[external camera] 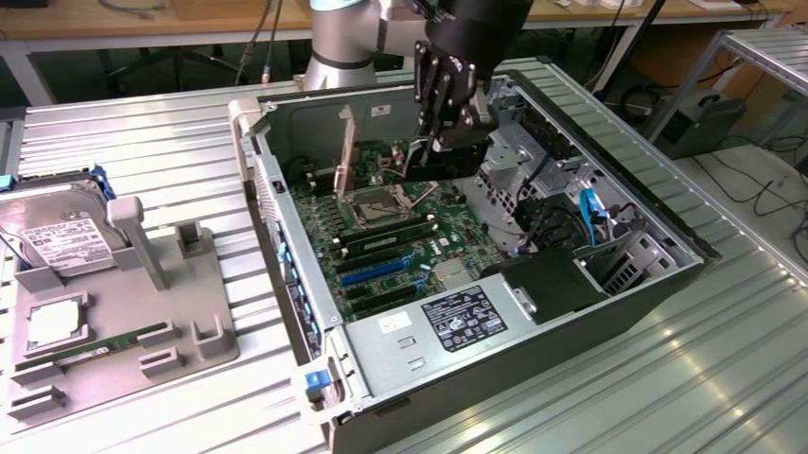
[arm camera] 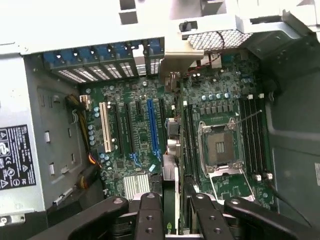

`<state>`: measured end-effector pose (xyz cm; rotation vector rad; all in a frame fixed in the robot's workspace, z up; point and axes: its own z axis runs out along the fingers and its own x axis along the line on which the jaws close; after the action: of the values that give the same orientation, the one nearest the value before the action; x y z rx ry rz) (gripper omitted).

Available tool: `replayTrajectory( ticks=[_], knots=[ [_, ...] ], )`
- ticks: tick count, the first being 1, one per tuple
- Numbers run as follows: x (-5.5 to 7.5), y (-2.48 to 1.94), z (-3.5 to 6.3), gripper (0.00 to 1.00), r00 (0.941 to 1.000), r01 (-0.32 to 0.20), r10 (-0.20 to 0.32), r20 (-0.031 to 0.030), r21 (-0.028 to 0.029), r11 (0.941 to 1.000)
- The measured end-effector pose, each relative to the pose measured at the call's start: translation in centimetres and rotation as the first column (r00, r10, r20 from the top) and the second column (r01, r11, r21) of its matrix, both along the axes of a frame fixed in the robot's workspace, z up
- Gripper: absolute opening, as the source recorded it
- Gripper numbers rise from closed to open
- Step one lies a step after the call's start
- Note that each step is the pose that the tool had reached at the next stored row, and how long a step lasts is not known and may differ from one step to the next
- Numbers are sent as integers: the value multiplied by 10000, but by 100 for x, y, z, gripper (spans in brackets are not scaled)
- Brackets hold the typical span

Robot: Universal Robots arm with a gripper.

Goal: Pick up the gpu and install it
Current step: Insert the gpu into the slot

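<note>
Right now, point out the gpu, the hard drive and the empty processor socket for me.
gpu (arm camera: pixel 170 192): wrist view, on the card's top edge between the fingers.
hard drive (external camera: pixel 61 236): exterior view, on its white label.
processor socket (arm camera: pixel 218 148): wrist view, on the socket's middle, inside its metal frame.

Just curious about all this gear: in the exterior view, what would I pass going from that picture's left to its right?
Hard drive → grey fixture tray → open computer case → end effector holding the gpu over the motherboard → blue cables.
</note>
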<state>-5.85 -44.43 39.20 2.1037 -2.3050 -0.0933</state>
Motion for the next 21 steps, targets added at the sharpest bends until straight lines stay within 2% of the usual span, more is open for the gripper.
replayTrajectory(
  ticks=[1,4,5,7,12,18,21],
  knots=[
    [0,-18,-14,26,9999,-110,110,-2,-3,9999],
    [-3,-156,-60,26,9999,-140,140,4,3,9999],
    [-6,-227,-78,26,9999,-141,141,8,5,9999],
    [-19,-296,-98,26,9999,-144,144,13,4,9999],
    [-84,-347,-144,26,9998,-185,185,72,4,9998],
    [-204,-349,-242,26,9996,-261,261,114,2,9997],
    [-258,-332,-292,26,9995,-271,271,160,1,9996]
  ],
)
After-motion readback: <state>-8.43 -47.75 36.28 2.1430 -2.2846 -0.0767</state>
